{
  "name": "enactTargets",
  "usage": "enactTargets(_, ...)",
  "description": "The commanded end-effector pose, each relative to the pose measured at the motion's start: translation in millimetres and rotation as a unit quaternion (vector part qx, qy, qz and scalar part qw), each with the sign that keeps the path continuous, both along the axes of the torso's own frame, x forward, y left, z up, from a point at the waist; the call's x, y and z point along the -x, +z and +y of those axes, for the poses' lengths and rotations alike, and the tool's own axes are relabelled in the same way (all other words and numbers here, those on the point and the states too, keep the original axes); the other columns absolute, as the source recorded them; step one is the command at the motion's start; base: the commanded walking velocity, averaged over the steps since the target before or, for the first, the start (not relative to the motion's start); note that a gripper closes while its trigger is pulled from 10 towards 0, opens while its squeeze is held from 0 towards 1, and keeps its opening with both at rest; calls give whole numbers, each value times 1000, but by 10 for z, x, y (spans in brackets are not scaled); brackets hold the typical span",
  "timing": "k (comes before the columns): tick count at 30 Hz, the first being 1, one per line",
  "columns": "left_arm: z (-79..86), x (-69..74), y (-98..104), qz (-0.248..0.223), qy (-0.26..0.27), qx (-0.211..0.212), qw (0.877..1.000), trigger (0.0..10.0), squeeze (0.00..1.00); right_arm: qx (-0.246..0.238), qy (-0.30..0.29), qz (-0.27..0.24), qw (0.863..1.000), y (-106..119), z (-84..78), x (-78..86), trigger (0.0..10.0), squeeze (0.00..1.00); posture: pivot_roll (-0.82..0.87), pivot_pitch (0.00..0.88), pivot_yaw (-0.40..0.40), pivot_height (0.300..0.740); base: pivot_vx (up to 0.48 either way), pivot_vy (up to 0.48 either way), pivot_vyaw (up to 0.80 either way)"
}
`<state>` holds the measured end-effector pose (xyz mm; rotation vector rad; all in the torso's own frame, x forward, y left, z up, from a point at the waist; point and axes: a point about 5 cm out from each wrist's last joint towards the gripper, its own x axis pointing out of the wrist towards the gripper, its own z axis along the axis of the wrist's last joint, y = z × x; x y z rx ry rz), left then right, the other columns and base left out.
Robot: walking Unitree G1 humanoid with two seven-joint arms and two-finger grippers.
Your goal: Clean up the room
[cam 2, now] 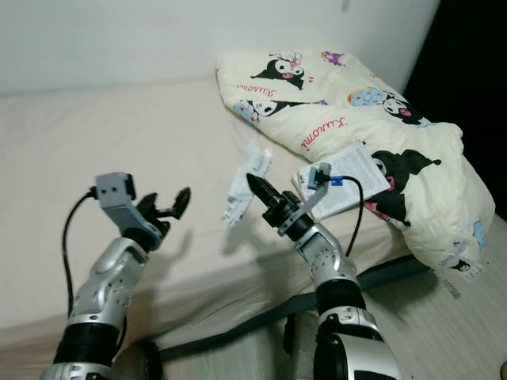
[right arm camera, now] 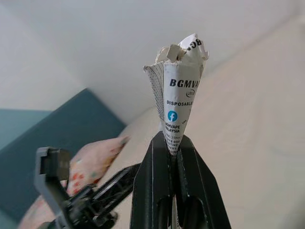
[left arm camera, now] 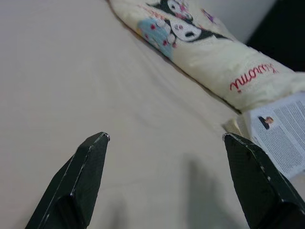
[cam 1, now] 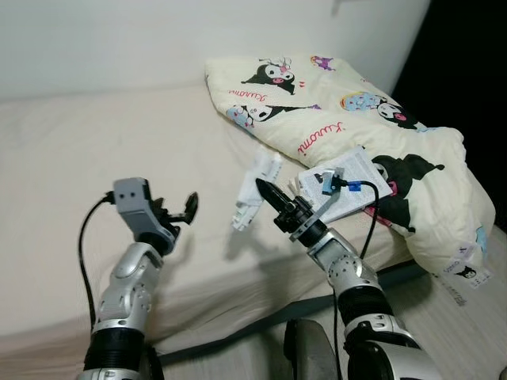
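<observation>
While the right hand [cam 1: 264, 188] pinches a crumpled white paper wrapper [cam 1: 255, 188] and lifts it clear of the bed [cam 1: 95, 142], likely to bin it, the left hand [cam 1: 184, 210] waits wide apart. Beside them lie a soft cartoon-print quilt [cam 1: 333, 103] and a flat leaflet [cam 1: 360, 178].

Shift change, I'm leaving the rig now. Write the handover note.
Right pincer: shut on the crumpled white wrapper, lifted above the bed.
Left pincer: open, empty, hovering over the sheet.
On the bed: magazine lying against the cartoon-print quilt.
Done: wrapper picked up.
Left: bin the wrapper, put away the magazine, probably fold the quilt.
</observation>
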<state>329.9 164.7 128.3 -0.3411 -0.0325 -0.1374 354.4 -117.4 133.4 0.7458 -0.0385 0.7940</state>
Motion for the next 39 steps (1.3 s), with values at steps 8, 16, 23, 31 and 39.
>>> enactTargets(8, -61, -27, -61, 10, -15, -3, 1000, 10000, 0, 38, -14, 30, 999, -184, 21, 65, 0, 0, -104, 0, -15, 605, 0, 0, 0)
enactTargets(16, -28, -36, -224, 55, -6, -26, 998, 10000, 0, 51, -8, 35, 998, -224, 55, 74, 0, 0, -100, 0, -19, 635, -120, 0, 0)
enactTargets(23, -1, -19, -286, 67, 0, -37, 997, 10000, 0, 54, -3, 32, 998, -215, 82, 69, 0, 0, -95, 0, -23, 659, -480, 0, 0)
enactTargets(31, 105, 23, -388, 68, 22, -41, 997, 10000, 0, 59, 2, 28, 998, -210, 118, 71, 0, 0, -95, 0, -19, 694, -59, 0, 0)
enactTargets(39, 259, 129, -686, 122, 50, -66, 989, 10000, 0, 73, -8, 39, 997, -285, 78, 89, 0, 0, -100, 0, -15, 719, 0, 0, 0)
